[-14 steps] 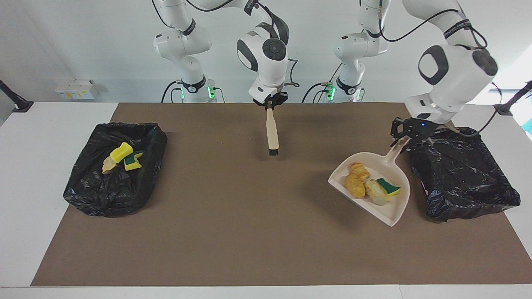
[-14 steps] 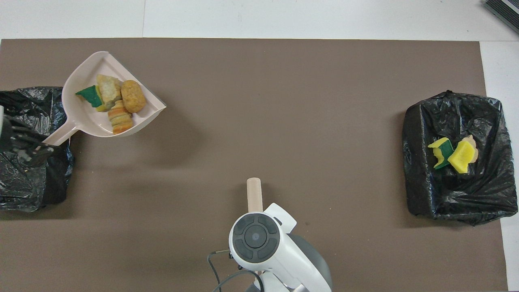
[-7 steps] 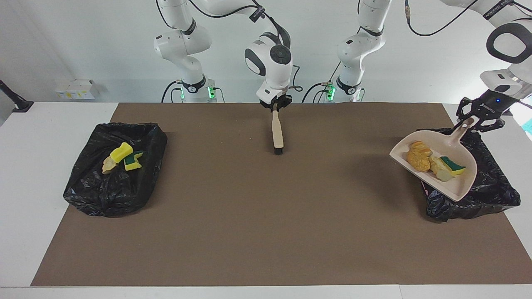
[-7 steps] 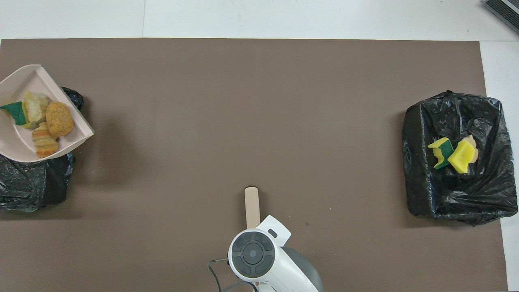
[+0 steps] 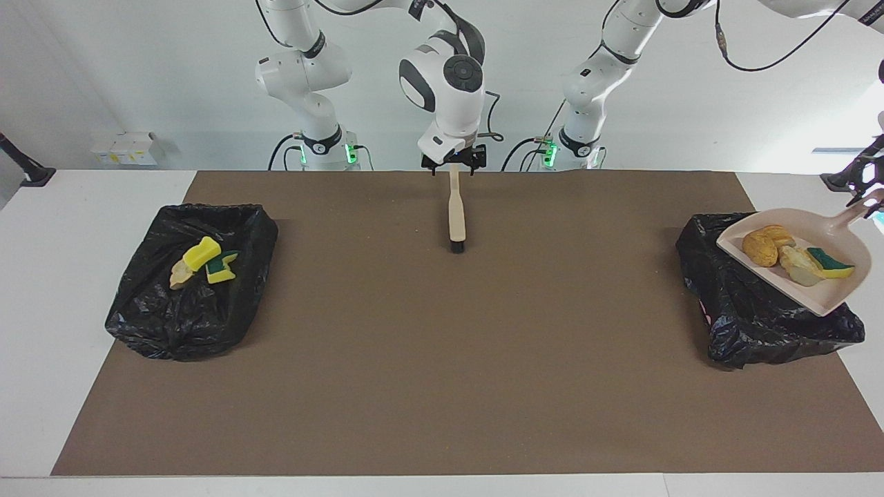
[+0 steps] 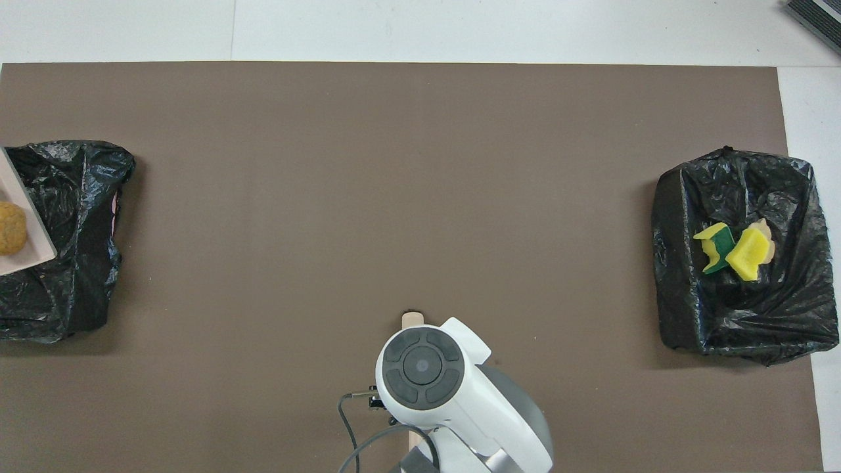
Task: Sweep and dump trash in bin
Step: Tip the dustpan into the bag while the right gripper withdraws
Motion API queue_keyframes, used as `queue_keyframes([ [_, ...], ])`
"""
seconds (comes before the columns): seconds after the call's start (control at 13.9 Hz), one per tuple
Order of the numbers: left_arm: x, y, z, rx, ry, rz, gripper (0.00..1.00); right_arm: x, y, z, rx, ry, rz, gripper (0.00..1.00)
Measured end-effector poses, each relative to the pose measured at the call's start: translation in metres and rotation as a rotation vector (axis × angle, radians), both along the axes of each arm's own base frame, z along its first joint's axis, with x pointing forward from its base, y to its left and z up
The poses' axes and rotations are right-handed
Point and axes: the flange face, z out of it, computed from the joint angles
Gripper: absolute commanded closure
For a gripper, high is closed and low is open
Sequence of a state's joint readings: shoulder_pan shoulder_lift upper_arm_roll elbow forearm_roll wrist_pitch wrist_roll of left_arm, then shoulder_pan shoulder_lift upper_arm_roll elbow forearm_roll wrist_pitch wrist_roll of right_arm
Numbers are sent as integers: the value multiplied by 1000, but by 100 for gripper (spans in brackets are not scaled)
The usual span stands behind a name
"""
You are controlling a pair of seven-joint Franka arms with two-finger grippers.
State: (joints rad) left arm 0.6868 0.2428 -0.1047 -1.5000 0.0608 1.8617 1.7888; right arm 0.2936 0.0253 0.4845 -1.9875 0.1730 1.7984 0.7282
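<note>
L gripper (image 5: 863, 197) grips dustpan (image 5: 815, 293) w/ trash (image 5: 794, 257); R gripper (image 5: 454, 166) seemingly open at brush (image 5: 456, 214)

The facing view looks from high across the counter (image 5: 41, 310) toward both robot bases, taking in the whole brown mat (image 5: 442, 359) from a distance. The overhead view looks steeply down from above the robots' end, slightly closer. Both share the mat and two black bins (image 5: 190, 279) (image 6: 742, 253); the views are half a turn apart, so sides swap.
</note>
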Motion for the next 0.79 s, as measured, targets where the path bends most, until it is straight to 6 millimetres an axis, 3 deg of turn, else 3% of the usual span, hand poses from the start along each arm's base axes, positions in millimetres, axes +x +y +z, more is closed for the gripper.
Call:
queue_keyframes([
  [0.36, 19, -8, 1, 190, 84, -97, 100, 51, -48, 81, 28, 6, 99, 0],
  [0.57, 44, -47, 17, 418, 180, -220, 100, 84, -96, 127, 70, -10, 159, 0],
  [0.79, 66, -88, 33, 597, 224, -310, 100, 101, -127, 147, 77, -28, 162, 0],
])
